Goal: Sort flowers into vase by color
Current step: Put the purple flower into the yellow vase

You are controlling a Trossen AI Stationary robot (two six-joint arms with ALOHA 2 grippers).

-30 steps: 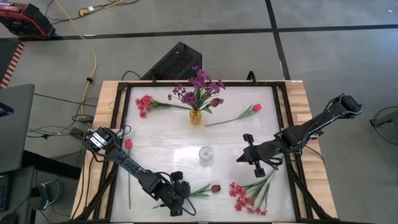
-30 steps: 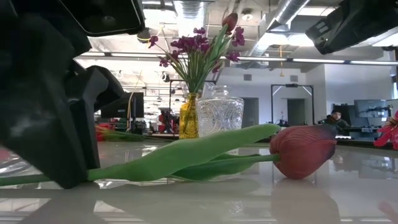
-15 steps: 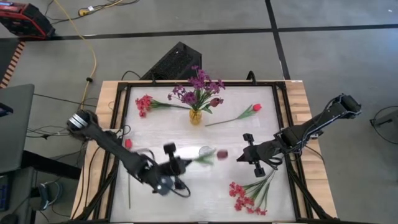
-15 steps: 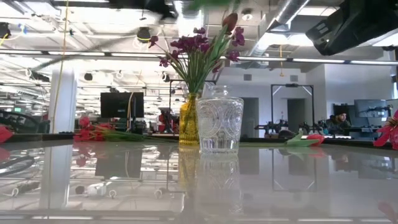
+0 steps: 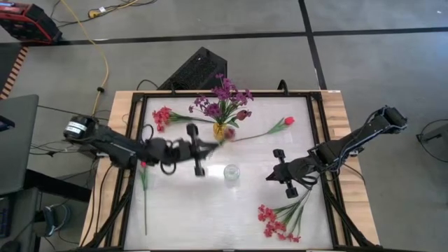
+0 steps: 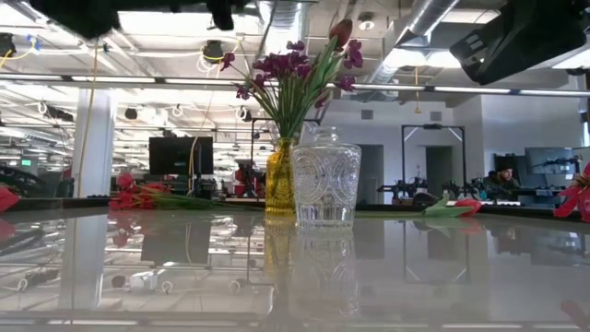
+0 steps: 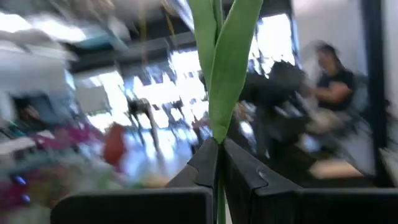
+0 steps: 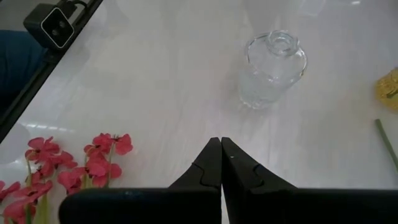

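Observation:
My left gripper (image 5: 206, 147) is shut on a dark maroon tulip, high above the table just left of the yellow vase (image 5: 220, 131). That vase holds purple sprigs (image 5: 225, 98). The tulip's bud (image 5: 228, 133) is next to the vase. The clear glass vase (image 5: 232, 173) stands empty at the table's middle. My right gripper (image 5: 278, 173) is shut and empty, hovering to the right of the glass vase. Red-pink sprigs (image 5: 280, 220) lie near right, another sprig (image 5: 162, 115) lies far left, and red tulips (image 5: 287, 121) (image 5: 143, 163) lie flat on the table. My left gripper pinches the tulip's green stalk and leaf (image 7: 217, 144) between its two fingers. The leaf (image 7: 227, 68) sticks out beyond the fingertips. The tulip is lifted clear of the table and reaches toward the yellow vase.
A dark box (image 5: 196, 70) stands beyond the table's far edge. A black frame (image 5: 318, 133) rims the table. A small camera (image 8: 53, 25) sits at the table's near edge. The room behind shows people (image 6: 498, 175) at desks.
My left gripper has risen from the table's near edge with the dark maroon tulip and swung toward the far edge, up to the yellow vase. The tulip, which lay on the table, is now lifted clear. My right arm has kept still.

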